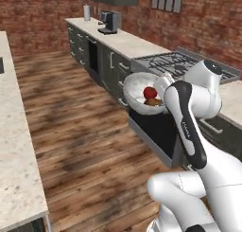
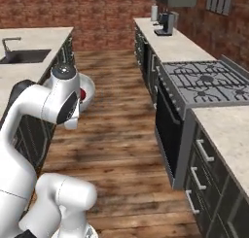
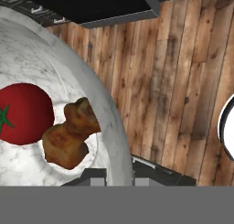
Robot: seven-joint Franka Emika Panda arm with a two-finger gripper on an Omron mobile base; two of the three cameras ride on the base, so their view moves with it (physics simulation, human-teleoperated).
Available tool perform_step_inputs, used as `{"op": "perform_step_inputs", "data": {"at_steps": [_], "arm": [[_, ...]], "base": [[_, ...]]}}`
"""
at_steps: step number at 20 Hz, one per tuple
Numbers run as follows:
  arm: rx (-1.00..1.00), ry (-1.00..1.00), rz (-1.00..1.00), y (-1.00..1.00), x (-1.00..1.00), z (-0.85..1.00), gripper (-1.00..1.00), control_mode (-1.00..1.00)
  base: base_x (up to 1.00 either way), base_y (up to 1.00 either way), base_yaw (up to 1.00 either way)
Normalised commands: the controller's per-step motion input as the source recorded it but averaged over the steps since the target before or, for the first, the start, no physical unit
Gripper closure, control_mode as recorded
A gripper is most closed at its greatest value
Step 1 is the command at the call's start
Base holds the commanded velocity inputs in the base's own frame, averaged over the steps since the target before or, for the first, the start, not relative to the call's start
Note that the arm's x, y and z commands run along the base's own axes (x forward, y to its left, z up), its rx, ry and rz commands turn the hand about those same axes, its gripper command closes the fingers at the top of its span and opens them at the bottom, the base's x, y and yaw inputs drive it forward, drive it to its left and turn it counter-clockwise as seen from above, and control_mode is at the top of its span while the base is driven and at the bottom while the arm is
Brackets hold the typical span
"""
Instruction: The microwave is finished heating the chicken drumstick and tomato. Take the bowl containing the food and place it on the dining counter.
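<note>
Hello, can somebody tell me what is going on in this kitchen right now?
The robot arm carries a white bowl in the air above the wooden floor, between the stove side and the dining counter with the sink. Its gripper is shut on the bowl's rim. Inside the bowl lie a red tomato and a brown chicken drumstick. The bowl is not yet set down on the counter.

We see the white marbled bowl (image 1: 137, 91) aloft over the wood floor, cradling the red tomato (image 1: 150, 93) and brown drumstick (image 1: 153, 102).
</note>
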Motion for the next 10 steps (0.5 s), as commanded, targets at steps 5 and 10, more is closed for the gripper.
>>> {"op": "perform_step_inputs", "data": {"at_steps": [5, 10], "arm": [[0.0, 0.0, 0.0, 0.0, 0.0, 0.0, 1.0, 1.0], [0.0, 0.0, 0.0, 0.0, 0.0, 0.0, 1.0, 1.0]], "base": [[0.98, -0.19, 0.78], [0.67, -0.12, 0.87]]}}
